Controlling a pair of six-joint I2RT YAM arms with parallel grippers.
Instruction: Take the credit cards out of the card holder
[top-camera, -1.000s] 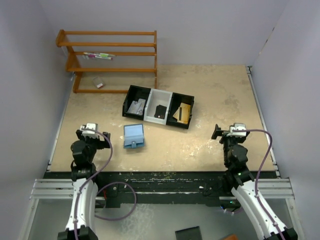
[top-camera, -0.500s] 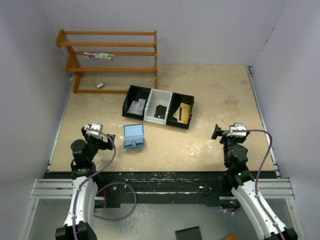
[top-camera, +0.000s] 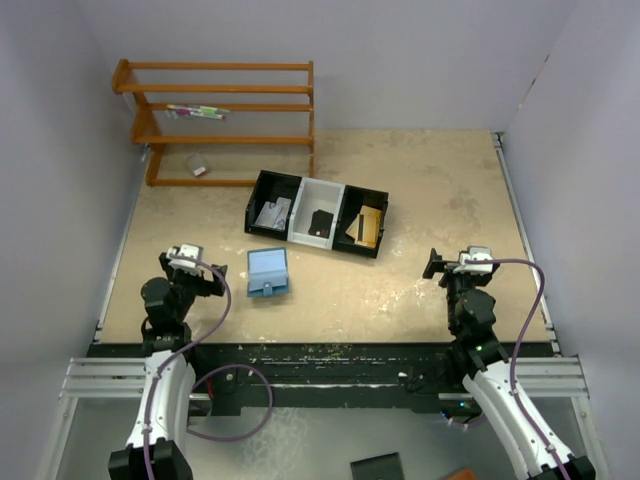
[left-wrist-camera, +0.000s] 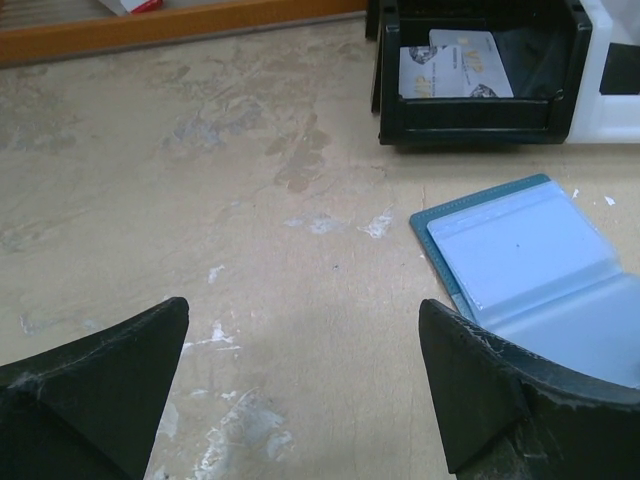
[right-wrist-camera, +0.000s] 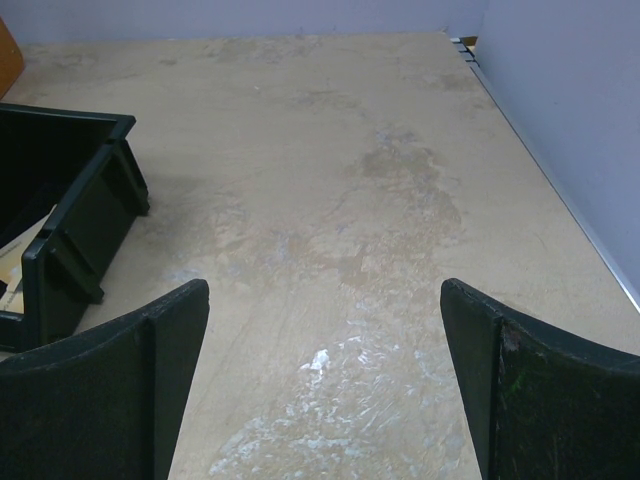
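**Fig.** Blue card holder (top-camera: 267, 272), open and flat on the desk (top-camera: 430, 190), left of centre in the overhead view, just below the tray (top-camera: 253, 208).
Left gripper (left-wrist-camera: 302, 315) and right gripper (right-wrist-camera: 325, 290) both released, empty. Risk: unpinned, the thin holder may slide or lift when its pocket is pinched.

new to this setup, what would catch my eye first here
The black-and-white tray at the middle of the table, grey cards in its left compartment. Just in front, slightly left, the blue card holder lies flat, pale pockets up. A wooden rack stands far left.
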